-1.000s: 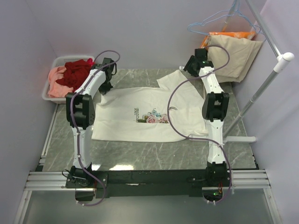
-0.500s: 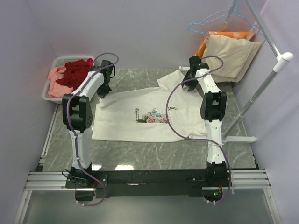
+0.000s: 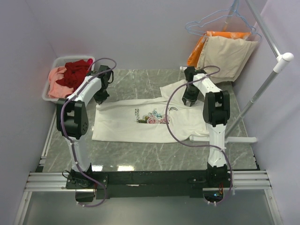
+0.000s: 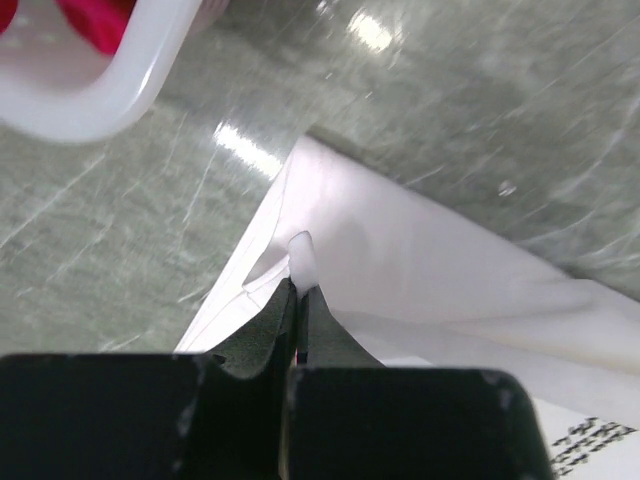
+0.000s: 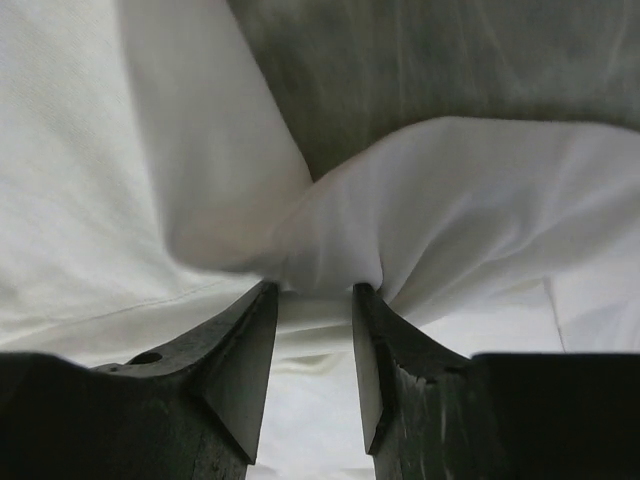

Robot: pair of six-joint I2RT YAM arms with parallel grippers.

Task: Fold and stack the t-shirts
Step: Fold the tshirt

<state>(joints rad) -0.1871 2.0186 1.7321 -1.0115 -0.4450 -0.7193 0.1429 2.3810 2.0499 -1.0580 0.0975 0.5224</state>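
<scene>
- White cotton spreads over the bench (image 3: 140, 157): the white t-shirt (image 3: 136, 126) lies between the arms, flower print (image 3: 153, 117) facing up.
- The left gripper (image 4: 298, 292) is pinched tight on a nub of the shirt's far left corner.
- The right gripper (image 5: 315, 295) is closing on bunched cloth by the far right sleeve.
- Within the last second both have drawn back toward the near edge, the left taking the far hem with it. The back edge now sits closer to the print, and the right sleeve has doubled over.
- The first fold looks under way but not laid flat.
- The dark red tee (image 3: 77, 70) and salmon pink tee (image 3: 55, 85) wait in the basket (image 3: 47, 97), heaped together.
</scene>
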